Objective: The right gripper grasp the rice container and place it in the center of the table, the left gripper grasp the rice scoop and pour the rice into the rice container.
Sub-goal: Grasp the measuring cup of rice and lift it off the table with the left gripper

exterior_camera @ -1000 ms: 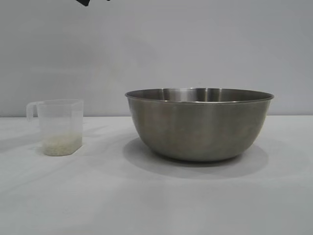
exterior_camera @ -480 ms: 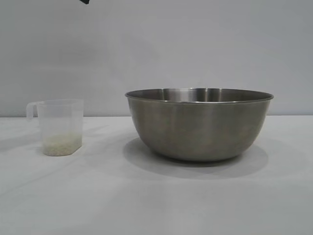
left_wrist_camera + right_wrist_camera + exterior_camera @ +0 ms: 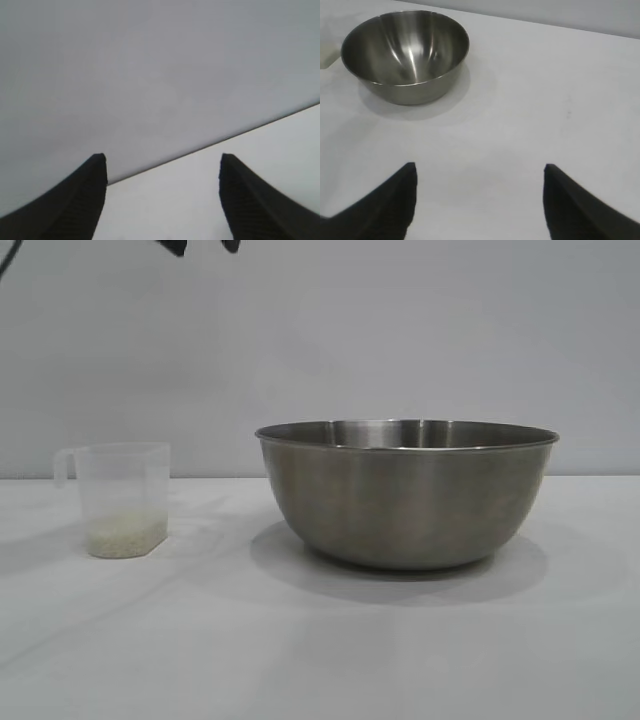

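Lowering into the exterior view's top edge, more of left gripper (image 3: 203, 245) is showing vs half a sec ago, jaws apart, empty, high over rice scoop (image 3: 122, 500), which is sitting untouched w/ rice (image 3: 125, 533) beside rice container (image 3: 407, 493) on table (image 3: 320, 650). Scoop grasp looks to be starting; right gripper (image 3: 479, 200) is waiting agape, well short of container.

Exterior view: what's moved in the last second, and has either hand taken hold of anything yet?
Only the left hand moved: its dark fingertips now dip a little further into the top edge, above the rice scoop. It holds nothing, fingers open. The rice scoop, its rice and the rice container stand where they were on the table. The right hand is open too, away from the container.
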Controlling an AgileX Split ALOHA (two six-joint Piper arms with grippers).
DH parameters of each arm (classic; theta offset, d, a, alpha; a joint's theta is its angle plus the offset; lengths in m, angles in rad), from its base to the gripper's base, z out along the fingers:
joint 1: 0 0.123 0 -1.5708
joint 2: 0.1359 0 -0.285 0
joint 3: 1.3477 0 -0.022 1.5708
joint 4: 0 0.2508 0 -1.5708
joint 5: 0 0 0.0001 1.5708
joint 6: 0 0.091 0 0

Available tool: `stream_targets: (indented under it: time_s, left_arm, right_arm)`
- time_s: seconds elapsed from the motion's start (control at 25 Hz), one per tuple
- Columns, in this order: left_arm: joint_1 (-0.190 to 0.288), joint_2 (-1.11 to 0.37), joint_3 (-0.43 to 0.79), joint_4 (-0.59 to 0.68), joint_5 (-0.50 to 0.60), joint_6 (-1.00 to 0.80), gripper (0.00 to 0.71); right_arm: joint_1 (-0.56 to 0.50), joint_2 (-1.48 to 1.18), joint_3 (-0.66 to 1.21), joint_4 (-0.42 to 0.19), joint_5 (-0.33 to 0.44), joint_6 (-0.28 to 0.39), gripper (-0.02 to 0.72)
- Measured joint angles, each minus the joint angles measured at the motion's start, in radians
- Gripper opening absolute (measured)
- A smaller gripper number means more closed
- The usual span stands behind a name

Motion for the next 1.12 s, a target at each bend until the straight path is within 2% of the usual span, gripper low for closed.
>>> stream_targets:
  time_s: [0.16,0.4,0.64,0.92,1.04,1.12]
  left_arm:
    - [0.042,-0.091,0.18,-0.003,-0.183,-0.004,0.47]
    - [0.087,-0.121,0.4,-0.008,-0.361,0.018,0.47]
    - [0.091,-0.123,0.611,-0.05,-0.559,0.048,0.47]
    - [0.091,-0.131,0.861,-0.152,-0.917,0.104,0.47]
    - [0.095,-0.117,0.918,-0.16,-1.032,0.106,0.47]
    - [0.095,-0.081,0.932,-0.155,-1.058,0.114,0.47]
  right_arm:
    - [0.0,0.0,0.0,0.0,0.0,0.0,0.494]
    - [0.0,0.0,0.0,0.0,0.0,0.0,0.494]
    - [0.0,0.0,0.0,0.0,0.0,0.0,0.494]
    - [0.0,0.0,0.0,0.0,0.0,0.002,0.494]
    - [0.0,0.0,0.0,0.0,0.0,0.002,0.494]
    - [0.0,0.0,0.0,0.0,0.0,0.002,0.494]
